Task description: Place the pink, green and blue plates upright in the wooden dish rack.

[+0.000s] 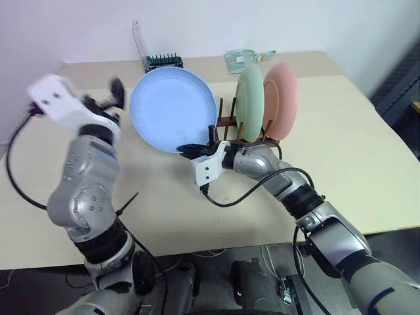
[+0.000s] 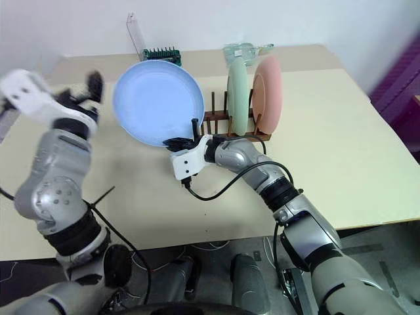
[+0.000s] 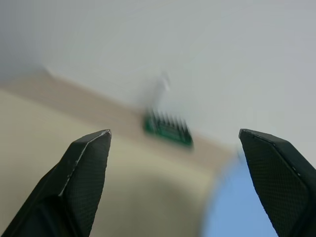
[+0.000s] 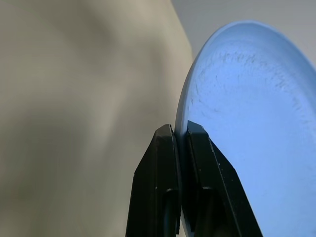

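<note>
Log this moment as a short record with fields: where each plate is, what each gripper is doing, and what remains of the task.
blue plate: held upright at its lower rim, left of the rack, not yet slotted
green plate: upright in the wooden dish rack
pink plate: upright in the rack, right of the green one
right gripper: shut on the blue plate's rim
left gripper: open, empty, beside the blue plate
remaining: blue plate into the rack
</note>
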